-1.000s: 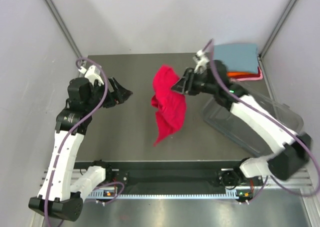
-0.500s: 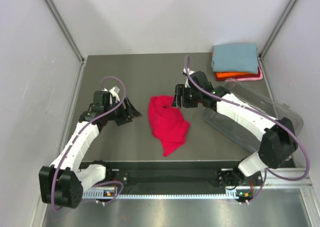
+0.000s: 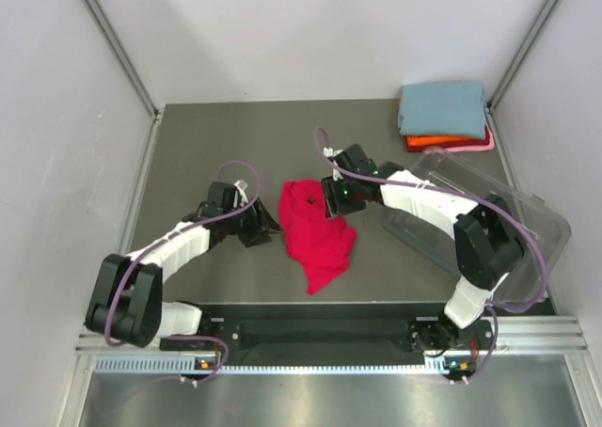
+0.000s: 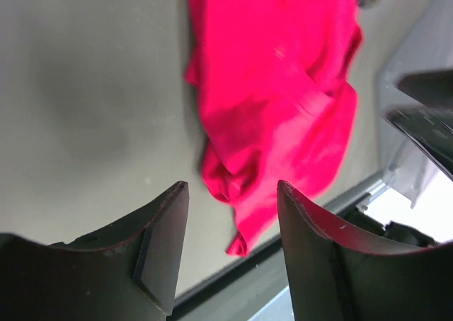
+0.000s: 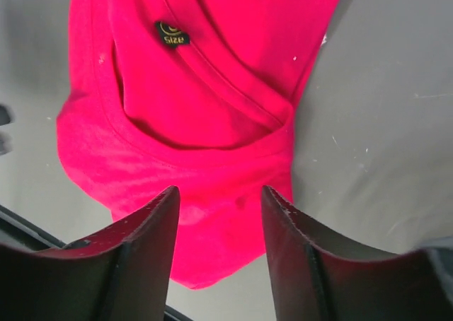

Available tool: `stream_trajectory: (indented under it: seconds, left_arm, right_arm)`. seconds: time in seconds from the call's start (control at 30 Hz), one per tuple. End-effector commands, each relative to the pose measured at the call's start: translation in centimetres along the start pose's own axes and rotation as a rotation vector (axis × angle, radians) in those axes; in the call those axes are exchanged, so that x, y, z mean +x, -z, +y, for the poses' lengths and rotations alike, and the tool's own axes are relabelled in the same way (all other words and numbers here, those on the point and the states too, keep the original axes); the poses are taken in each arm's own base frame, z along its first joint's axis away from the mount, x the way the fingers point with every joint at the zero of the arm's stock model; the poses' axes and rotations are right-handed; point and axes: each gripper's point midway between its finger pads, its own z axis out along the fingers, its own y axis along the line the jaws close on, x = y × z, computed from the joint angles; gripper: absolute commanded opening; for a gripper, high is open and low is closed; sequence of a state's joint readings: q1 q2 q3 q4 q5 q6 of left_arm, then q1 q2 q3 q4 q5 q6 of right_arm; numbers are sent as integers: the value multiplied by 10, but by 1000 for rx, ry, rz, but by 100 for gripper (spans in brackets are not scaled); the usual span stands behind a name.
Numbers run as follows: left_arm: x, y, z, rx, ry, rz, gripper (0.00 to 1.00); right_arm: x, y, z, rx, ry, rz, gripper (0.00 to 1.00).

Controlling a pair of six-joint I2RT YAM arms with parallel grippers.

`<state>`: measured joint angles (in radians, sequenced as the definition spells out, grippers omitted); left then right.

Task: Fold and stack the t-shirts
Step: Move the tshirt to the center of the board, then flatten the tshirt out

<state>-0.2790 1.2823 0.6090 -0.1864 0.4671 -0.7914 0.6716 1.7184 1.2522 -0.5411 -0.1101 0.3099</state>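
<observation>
The crimson red t-shirt (image 3: 316,229) lies crumpled in the middle of the table, its collar and a small black size label (image 5: 173,33) facing up. My left gripper (image 3: 267,226) is low at the shirt's left edge, open, with nothing between its fingers (image 4: 232,194). My right gripper (image 3: 328,197) hovers open over the shirt's upper right part (image 5: 221,197), its jaws apart above the red cloth (image 5: 212,102). At the back right corner is a folded stack with the blue-grey t-shirt (image 3: 440,107) on top, then the orange one (image 3: 425,143) and the pale pink one (image 3: 478,146).
A clear plastic tub (image 3: 489,229) lies to the right of the red shirt, under the right arm. Metal frame posts stand at the back corners. A black rail (image 3: 320,333) runs along the table's near edge.
The red shirt, hanging from my right gripper a second ago, now lies let go on the table. Both arms have dropped low and closed in on it from either side.
</observation>
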Motion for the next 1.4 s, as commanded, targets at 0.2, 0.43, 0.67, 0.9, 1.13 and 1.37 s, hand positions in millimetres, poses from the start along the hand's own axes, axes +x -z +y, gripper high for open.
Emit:
stream_trajectory:
  seconds: [0.2, 0.43, 0.67, 0.9, 1.13, 1.37]
  left_arm:
    - [-21, -44, -16, 95, 29, -7, 53]
    - [-58, -8, -64, 100, -59, -53, 0]
    - [-102, 107, -94, -46, -178, -374, 0]
    - [-82, 128, -81, -89, -154, -361, 0]
    - [-92, 122, -69, -127, -132, -386, 0]
    - [-115, 118, -58, -160, -123, -395, 0]
  right_arm:
    - [-27, 41, 15, -32, 5, -139, 56]
    - [-33, 65, 20, -32, -43, -170, 55]
    - [-26, 94, 45, -132, -74, -223, 57]
    - [-6, 80, 63, -177, -130, -225, 55]
    - [26, 26, 103, -222, -118, -131, 50]
    - [36, -32, 106, -123, -321, -153, 49]
